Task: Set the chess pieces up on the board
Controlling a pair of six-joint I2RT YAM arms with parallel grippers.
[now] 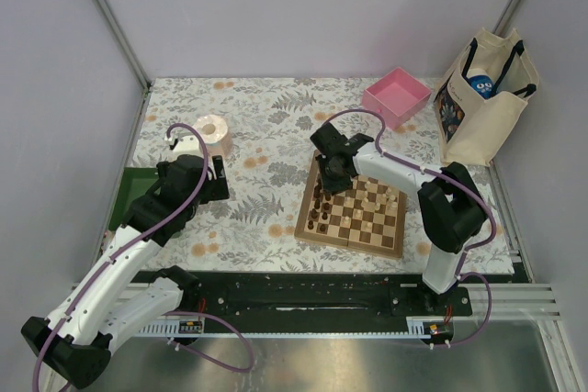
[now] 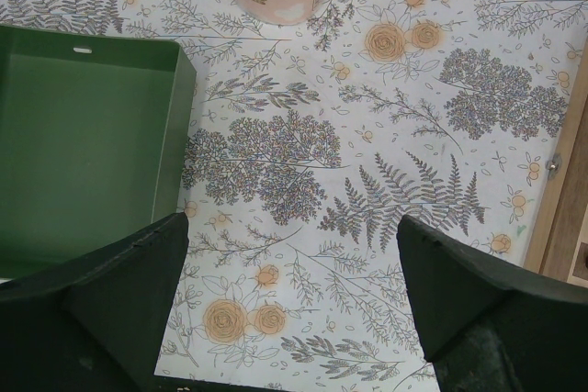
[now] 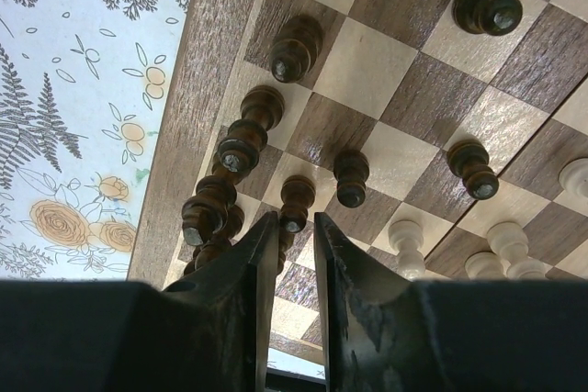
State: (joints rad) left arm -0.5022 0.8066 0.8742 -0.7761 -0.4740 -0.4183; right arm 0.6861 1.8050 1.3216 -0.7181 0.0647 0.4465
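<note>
The board lies right of the table's middle, with dark chess pieces along its left side and pale ones towards the right. My right gripper hangs over the board's far left part. In the right wrist view its narrow jaws close round the head of a dark pawn that stands on a light square, beside a row of dark pieces; pale pieces stand to the right. My left gripper is wide open and empty over the flowered cloth, left of the board.
A green tray lies at the table's left edge. A paper roll stands behind the left gripper. A pink tray and a tote bag sit at the far right.
</note>
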